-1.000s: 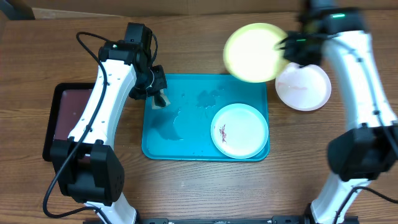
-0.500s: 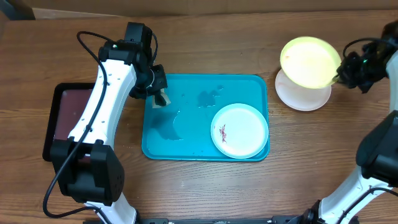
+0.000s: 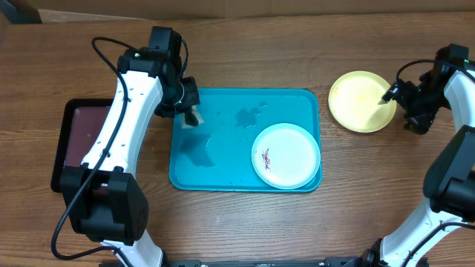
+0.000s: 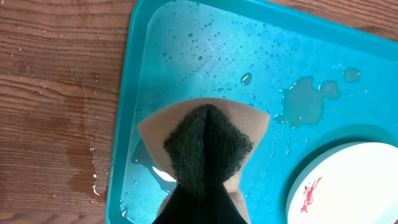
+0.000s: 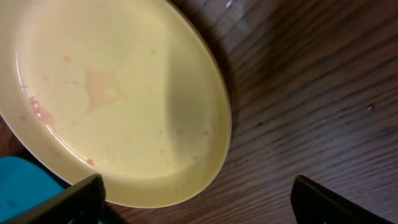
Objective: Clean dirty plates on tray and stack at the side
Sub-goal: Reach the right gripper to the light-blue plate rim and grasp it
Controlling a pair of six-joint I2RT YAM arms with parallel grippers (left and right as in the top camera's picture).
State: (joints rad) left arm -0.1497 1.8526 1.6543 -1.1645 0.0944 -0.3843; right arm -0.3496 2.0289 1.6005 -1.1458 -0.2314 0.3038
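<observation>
The turquoise tray (image 3: pixel 223 170) holds one pale-rimmed plate (image 3: pixel 286 156) at its right end, with a red smear (image 3: pixel 266 157) on its left side. A pale yellow plate (image 3: pixel 361 101) lies flat to the right of the tray. My right gripper (image 3: pixel 397 100) stands open at that plate's right edge, holding nothing. In the right wrist view the yellow plate (image 5: pixel 112 93) shows faint pink marks, and both fingers (image 5: pixel 74 199) are spread wide. My left gripper (image 3: pixel 189 115) is shut on a brown sponge (image 4: pixel 205 143) over the wet tray's (image 4: pixel 186 50) upper left corner, with the smeared plate (image 4: pixel 348 180) off to the right.
A dark maroon tray (image 3: pixel 82 137) with a black rim sits left of the turquoise one, under the left arm. Water drops and a puddle (image 4: pixel 308 106) lie on the turquoise tray, and the wood beside its left rim (image 4: pixel 93 162) is wet.
The right arm carried the yellow plate rightward, set it down on the white plate beside the tray, and opened its jaws. The left arm and sponge have not moved.
</observation>
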